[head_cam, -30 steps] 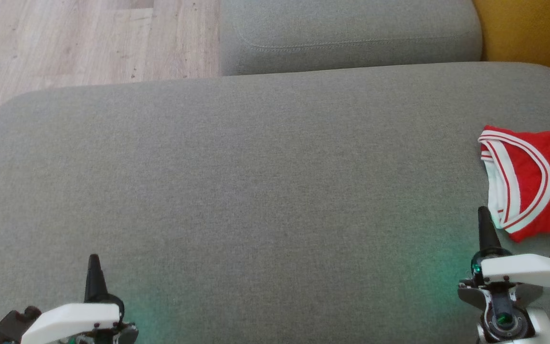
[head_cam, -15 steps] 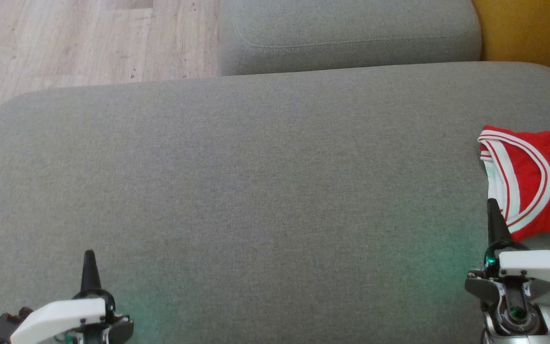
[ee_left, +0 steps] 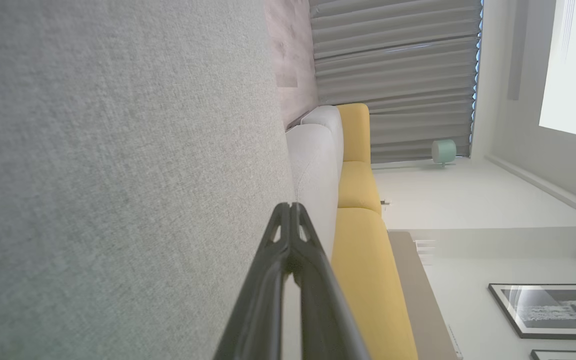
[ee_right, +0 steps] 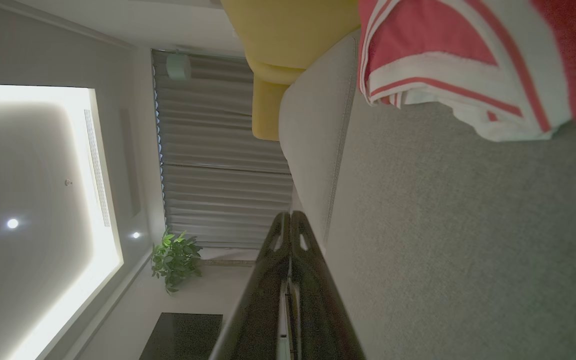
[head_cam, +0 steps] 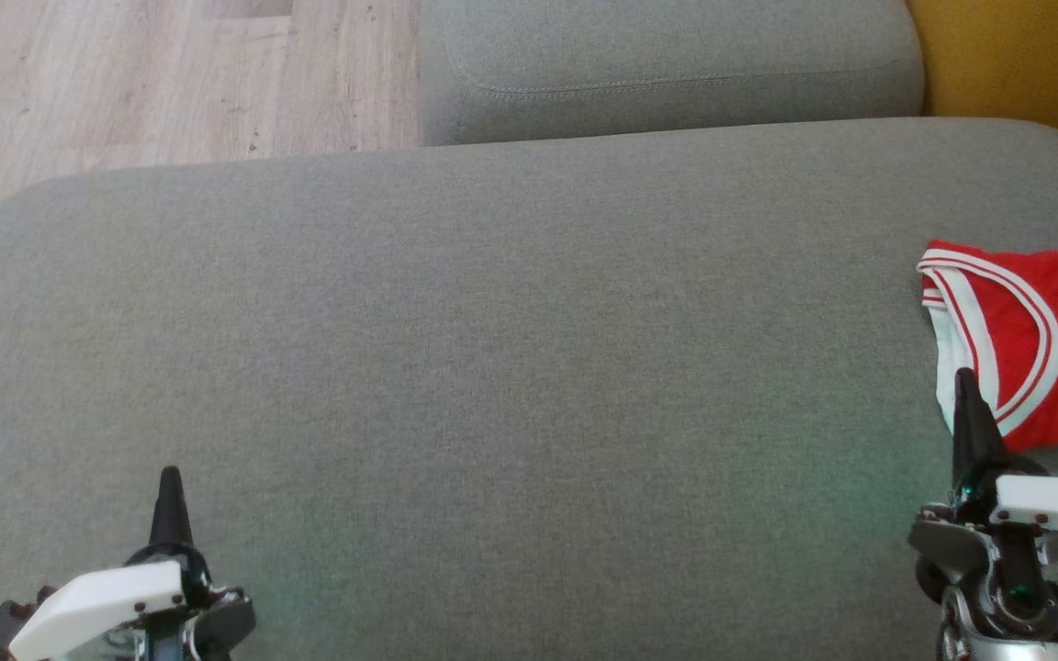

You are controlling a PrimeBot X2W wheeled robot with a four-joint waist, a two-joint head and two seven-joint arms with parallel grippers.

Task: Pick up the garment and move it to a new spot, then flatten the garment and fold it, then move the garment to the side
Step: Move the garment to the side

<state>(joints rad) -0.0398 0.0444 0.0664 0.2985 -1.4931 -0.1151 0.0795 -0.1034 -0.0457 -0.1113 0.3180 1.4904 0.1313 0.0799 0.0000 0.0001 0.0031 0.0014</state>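
The garment [head_cam: 1034, 340] is red with white and red striped trim, lying folded at the right edge of the grey sofa cushion [head_cam: 492, 367]; the right wrist view has the garment [ee_right: 468, 65] at its top right. My right gripper [head_cam: 963, 378] is shut and empty, its tip over the garment's near left corner. In its own wrist view the right gripper [ee_right: 288, 216] has both fingers pressed together. My left gripper [head_cam: 167, 476] is shut and empty at the lower left, far from the garment. The left gripper [ee_left: 289, 206] shows its jaws closed too.
A second grey cushion [head_cam: 667, 64] lies beyond the big one. Wooden floor [head_cam: 125, 83] is at the upper left and a yellow seat [head_cam: 1025, 55] at the upper right. The cushion's edge curves off at the left.
My right gripper has moved forward and right until its tip overlaps the garment's corner. The left gripper has crept slightly forward. The garment has stayed put.
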